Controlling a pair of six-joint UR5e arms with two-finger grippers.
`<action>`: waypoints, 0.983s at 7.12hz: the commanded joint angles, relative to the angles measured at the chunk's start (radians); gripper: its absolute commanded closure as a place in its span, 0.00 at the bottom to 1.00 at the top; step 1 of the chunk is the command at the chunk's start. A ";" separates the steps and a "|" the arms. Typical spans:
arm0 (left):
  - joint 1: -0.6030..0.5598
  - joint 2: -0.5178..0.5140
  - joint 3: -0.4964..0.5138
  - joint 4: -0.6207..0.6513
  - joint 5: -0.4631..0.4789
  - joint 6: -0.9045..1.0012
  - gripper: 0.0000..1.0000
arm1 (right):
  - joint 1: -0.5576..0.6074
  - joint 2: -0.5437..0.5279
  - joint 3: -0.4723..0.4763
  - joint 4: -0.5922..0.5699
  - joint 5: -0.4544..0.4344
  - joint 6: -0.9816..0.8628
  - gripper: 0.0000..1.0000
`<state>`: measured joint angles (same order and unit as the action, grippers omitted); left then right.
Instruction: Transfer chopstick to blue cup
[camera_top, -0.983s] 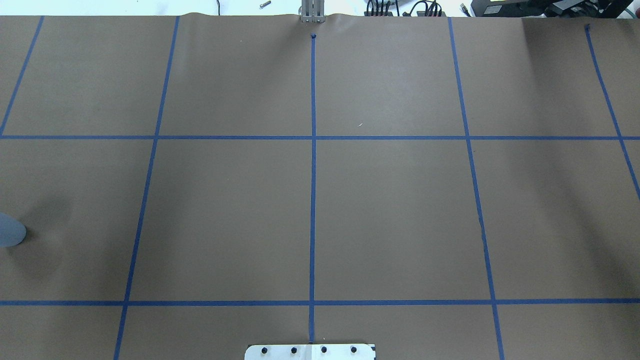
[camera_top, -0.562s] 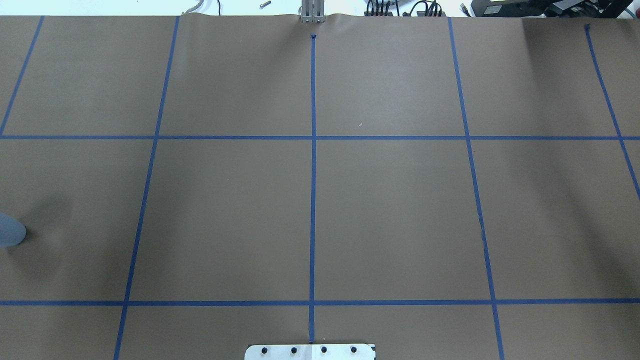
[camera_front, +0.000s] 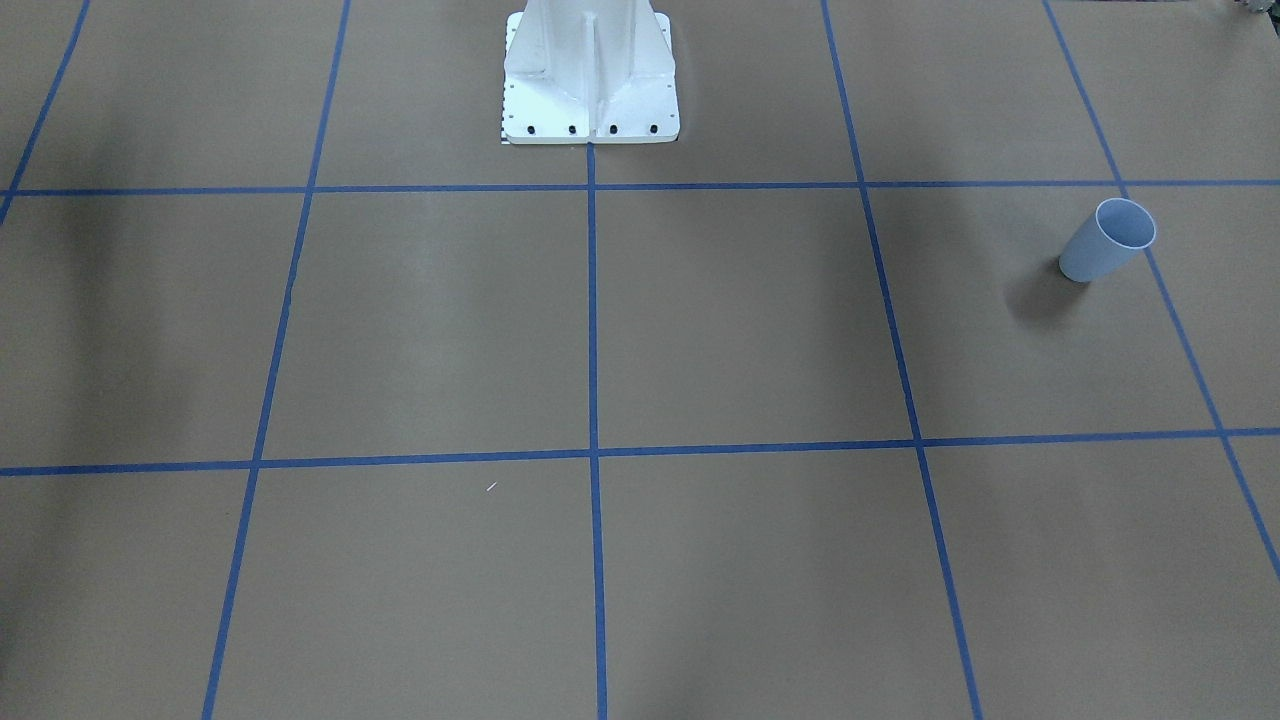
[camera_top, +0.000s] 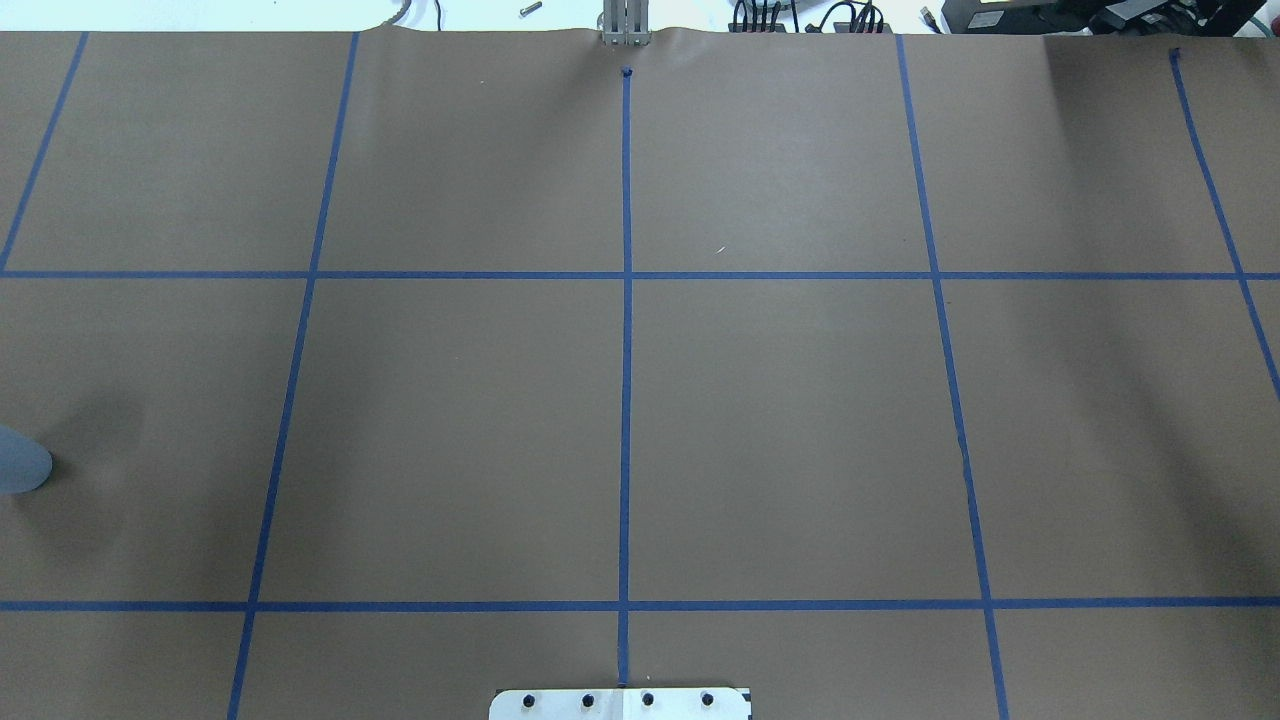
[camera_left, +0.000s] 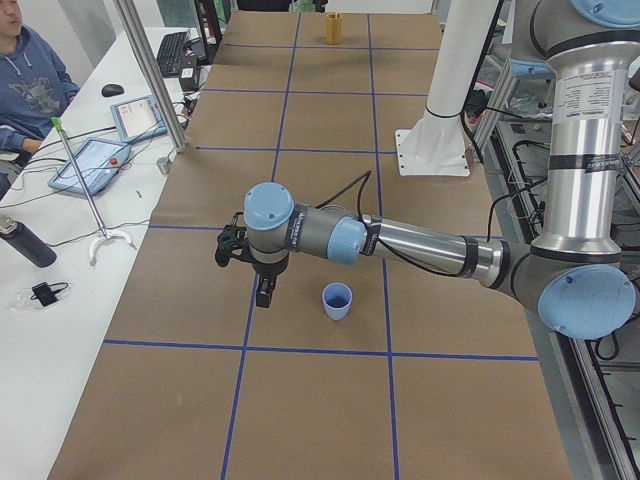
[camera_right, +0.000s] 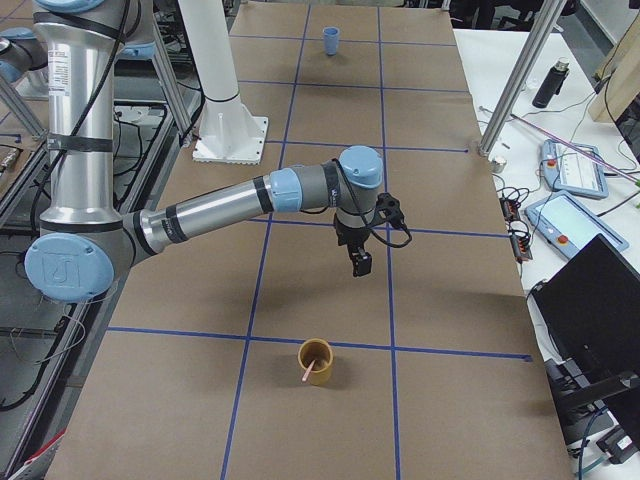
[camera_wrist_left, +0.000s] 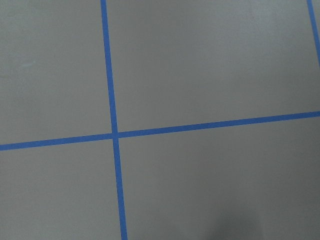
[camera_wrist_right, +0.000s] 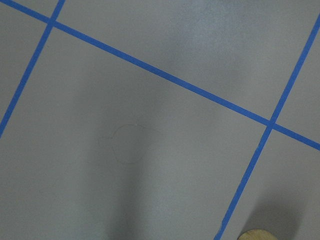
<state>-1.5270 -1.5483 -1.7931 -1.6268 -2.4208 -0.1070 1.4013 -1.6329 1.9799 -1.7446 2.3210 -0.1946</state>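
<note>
At the end of the near arm in the left side view, the left gripper (camera_left: 262, 296), pointing straight down and hanging over the brown paper (camera_left: 320, 410). Shown only from the side, so cannot tell whether spread or clamped. Just beside it, not touching, the blue cup (camera_left: 337, 300), upright with its mouth up at the robot's left end of the table.

In the right side view, the right gripper (camera_right: 358, 264), also pointing down over the paper near a crossing of blue tape lines (camera_right: 388, 232). Again impossible to tell whether spread or clamped.

One tape line nearer that camera, a tan cup (camera_right: 316, 362) with the chopstick (camera_right: 309, 372) leaning inside, one end sticking out over the rim. Well apart from the blue cup, at the opposite end of the table.

Between the two, a white pedestal (camera_front: 590, 70). At a side desk (camera_left: 60, 330), a seated person (camera_left: 30, 70).
</note>
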 joint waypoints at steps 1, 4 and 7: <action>0.001 0.002 0.003 -0.001 0.002 0.007 0.02 | -0.028 0.004 0.010 0.008 0.001 -0.003 0.00; 0.005 0.004 -0.009 -0.021 0.002 0.004 0.02 | 0.026 -0.018 0.019 0.008 0.041 -0.008 0.00; 0.014 0.011 -0.002 -0.042 0.000 -0.028 0.02 | 0.081 -0.062 0.023 0.010 0.168 -0.008 0.00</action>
<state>-1.5180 -1.5426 -1.7961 -1.6632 -2.4194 -0.1134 1.4708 -1.6823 2.0005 -1.7361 2.4417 -0.2033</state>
